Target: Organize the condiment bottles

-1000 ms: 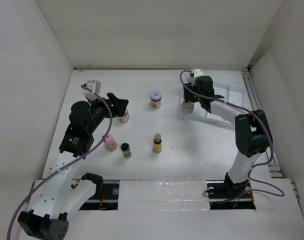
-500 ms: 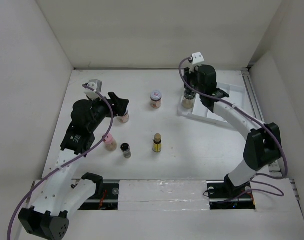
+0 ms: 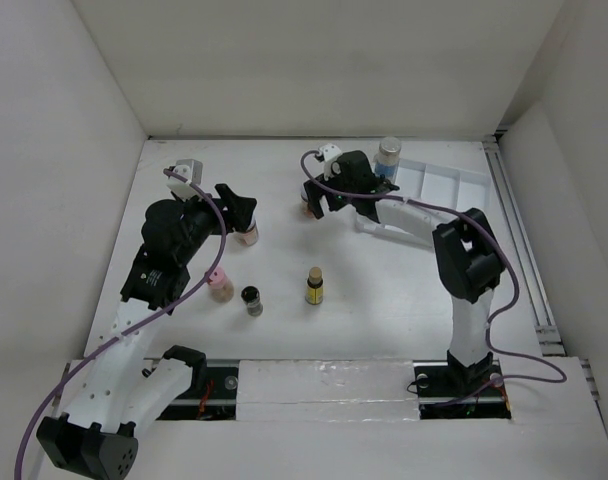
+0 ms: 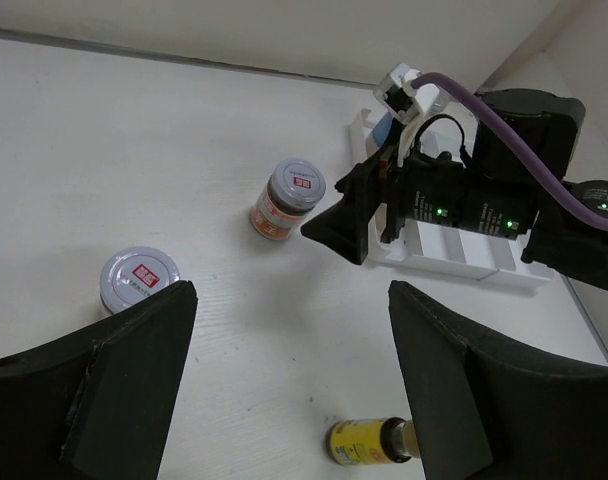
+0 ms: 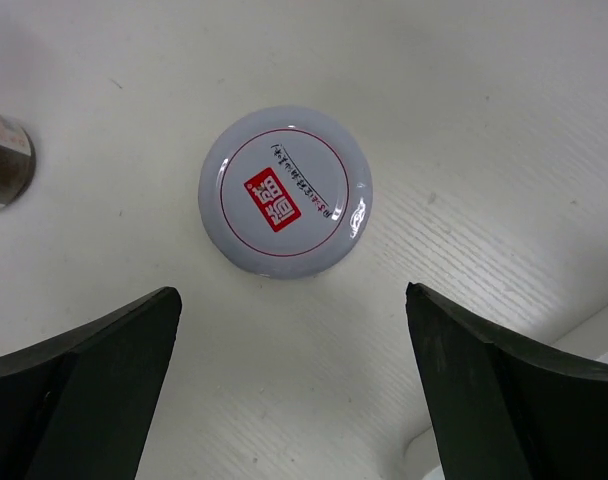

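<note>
Since a bluish jar (image 3: 388,154) has been left in the white plastic tray (image 3: 454,182) at upper right, the wide-open, empty right gripper (image 5: 289,300) has been brought over the silver-capped round jar (image 5: 285,191) at upper centre, likely the next pickup.

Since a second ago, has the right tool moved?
Yes. The right tool swung left, off the left end of the white tray, and now hangs open over the silver-capped jar.

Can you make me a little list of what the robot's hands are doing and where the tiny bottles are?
left gripper: open, holding nothing
right gripper: open, above the red-and-white-capped jar
white tray: blue-labelled jar at its far left corner
loose on table: yellow bottle, pink-capped bottle, black-capped jar
</note>
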Available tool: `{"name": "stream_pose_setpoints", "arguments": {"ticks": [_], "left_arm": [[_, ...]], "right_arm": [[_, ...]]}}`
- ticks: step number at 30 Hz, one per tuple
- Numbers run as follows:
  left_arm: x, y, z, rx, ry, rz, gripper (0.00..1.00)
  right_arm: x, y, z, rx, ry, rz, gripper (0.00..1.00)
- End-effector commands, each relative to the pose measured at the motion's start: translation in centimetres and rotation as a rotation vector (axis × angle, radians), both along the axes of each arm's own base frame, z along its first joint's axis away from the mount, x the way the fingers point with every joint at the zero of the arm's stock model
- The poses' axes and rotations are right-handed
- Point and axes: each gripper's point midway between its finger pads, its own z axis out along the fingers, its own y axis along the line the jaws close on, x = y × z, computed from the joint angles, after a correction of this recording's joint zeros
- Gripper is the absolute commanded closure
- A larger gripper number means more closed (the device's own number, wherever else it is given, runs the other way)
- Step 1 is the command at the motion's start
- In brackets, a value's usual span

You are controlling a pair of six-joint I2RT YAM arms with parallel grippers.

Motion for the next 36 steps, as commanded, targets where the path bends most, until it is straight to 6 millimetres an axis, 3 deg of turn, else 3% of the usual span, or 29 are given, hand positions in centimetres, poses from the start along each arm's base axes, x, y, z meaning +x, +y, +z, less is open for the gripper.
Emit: {"name": "stream_pose_setpoints", "arguments": {"ticks": [1, 6, 7, 8, 16, 17, 18, 20, 21, 25, 26, 28, 29, 31, 32, 33, 35, 36], "left_arm": [[-0.2, -0.1, 1.6, -0.020, -0.047, -0.007, 0.26], [-0.2, -0.1, 1.6, -0.020, -0.047, -0.007, 0.26], [-0.3, -0.3, 1.6, -0.021, -0.047, -0.016, 0.26], [-0.3, -0.3, 1.6, -0.021, -0.047, -0.016, 0.26], [-0.3, -0.3, 1.6, -0.021, -0.047, -0.016, 0.26], [-0.3, -0.3, 1.6, -0.021, -0.047, -0.016, 0.26], [-0.3, -0.3, 1.6, -0.021, -0.047, -0.016, 0.26], [-0.3, -0.3, 1.6, -0.021, -0.047, -0.016, 0.26], [-0.3, -0.3, 1.6, -0.021, -0.047, -0.016, 0.26], [-0.3, -0.3, 1.9, -0.023, -0.056, -0.016, 0.26], [-0.3, -0.3, 1.9, -0.024, -0.056, -0.016, 0.26], [-0.3, -0.3, 1.9, -0.024, -0.056, -0.016, 0.26], [-0.3, -0.3, 1.9, -0.024, -0.056, -0.016, 0.26], [-0.5, -0.2, 1.7, -0.024, -0.057, -0.016, 0.26], [-0.6, -0.2, 2.0, -0.026, -0.066, -0.016, 0.26], [-0.6, -0.2, 2.0, -0.026, -0.066, -0.016, 0.26], [-0.6, -0.2, 2.0, -0.026, -0.066, -0.016, 0.26], [-0.7, -0.3, 2.0, -0.027, -0.066, -0.025, 0.26]], "right_arm": [[1.2, 2.1, 3.9, 0.057, -0.072, 0.048, 0.00], [3.3, 2.4, 2.8, 0.044, -0.078, 0.033, 0.00], [3.9, 2.8, 3.6, 0.054, -0.097, 0.033, 0.02], [4.3, 3.0, 2.2, 0.041, -0.074, 0.033, 0.03], [4.2, 3.5, -0.1, 0.008, -0.030, 0.032, 0.08], [4.4, 3.3, -0.1, 0.001, -0.034, 0.019, 0.10], [4.5, 3.1, -0.1, -0.004, -0.037, 0.010, 0.21], [4.3, 3.5, -0.1, -0.008, -0.039, 0.011, 0.31], [4.1, 3.2, 0.4, -0.009, -0.047, 0.003, 0.42], [4.4, 3.4, 6.0, 0.062, -0.160, 0.001, 0.48], [4.2, 3.2, 9.1, 0.093, -0.210, 0.000, 0.49], [3.6, 2.8, 12.8, 0.131, -0.270, -0.001, 0.49], [2.7, 2.3, 17.4, 0.183, -0.353, -0.003, 0.49], [2.4, 0.0, 21.2, 0.219, -0.424, -0.034, 0.49], [2.1, -1.2, 22.0, 0.225, -0.441, -0.049, 0.49], [1.1, -3.0, 25.1, 0.254, -0.487, -0.081, 0.49], [1.5, -7.1, 25.9, 0.250, -0.509, -0.174, 0.49], [0.9, -9.0, 27.8, 0.268, -0.546, -0.217, 0.49]]}}
